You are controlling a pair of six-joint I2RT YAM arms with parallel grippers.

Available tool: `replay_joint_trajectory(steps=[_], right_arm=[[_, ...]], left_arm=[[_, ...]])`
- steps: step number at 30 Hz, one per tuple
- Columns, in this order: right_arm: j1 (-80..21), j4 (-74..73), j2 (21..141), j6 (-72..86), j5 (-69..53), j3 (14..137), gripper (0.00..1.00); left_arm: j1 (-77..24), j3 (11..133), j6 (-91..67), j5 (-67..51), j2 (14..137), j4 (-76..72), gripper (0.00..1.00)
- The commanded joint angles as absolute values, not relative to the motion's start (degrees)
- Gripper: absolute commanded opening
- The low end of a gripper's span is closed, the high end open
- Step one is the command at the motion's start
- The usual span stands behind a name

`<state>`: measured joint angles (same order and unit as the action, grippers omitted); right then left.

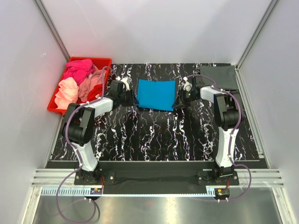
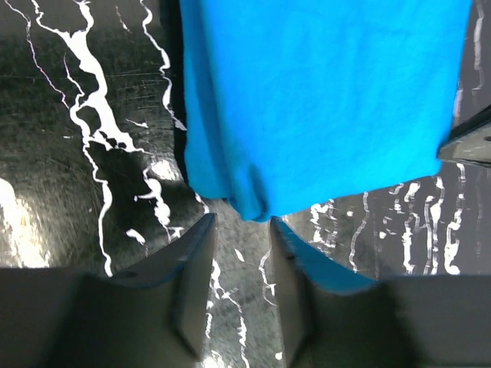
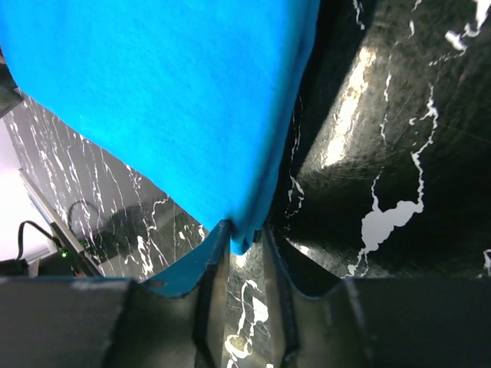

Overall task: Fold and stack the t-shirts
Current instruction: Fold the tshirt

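The bright blue t-shirt lies folded at the middle back of the black marbled mat. My left gripper is at its near left corner. In the left wrist view that gripper stands open, and the blue t-shirt has its corner just at the fingertips, touching the right finger. My right gripper is at the near right corner. In the right wrist view it is closing on the tip of the blue t-shirt. A dark grey t-shirt lies at the back right.
A red bin at the back left holds hot pink and peach shirts. White walls and metal posts close in the table on both sides. Purple cables loop from both arms.
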<state>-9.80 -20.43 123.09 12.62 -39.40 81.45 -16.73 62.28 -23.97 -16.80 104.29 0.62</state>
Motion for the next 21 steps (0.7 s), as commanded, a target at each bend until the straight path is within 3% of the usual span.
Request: replay_joint_trajectory(steps=[1,14,18,21], right_arm=[[-10.1,-18.1,122.8,13.1,-41.0,80.2,0.29],[-10.1,-15.4,122.0,14.4,-41.1,77.2,0.13],[-10.1,-14.9,122.0,14.7,-40.7,77.3,0.00],[-10.1,-15.1,122.2,14.5,-40.4,77.7,0.00]], left_arm=[[-15.7,63.8,-23.0,-18.9,107.0,-2.4,0.34],[-15.2,60.6,-22.1,-23.6,109.0,-7.2,0.38],[-15.3,61.7,-21.5,-22.4,110.3,-6.0,0.38],[-15.2,62.2,-21.4,-22.2,110.5,-6.0,0.38]])
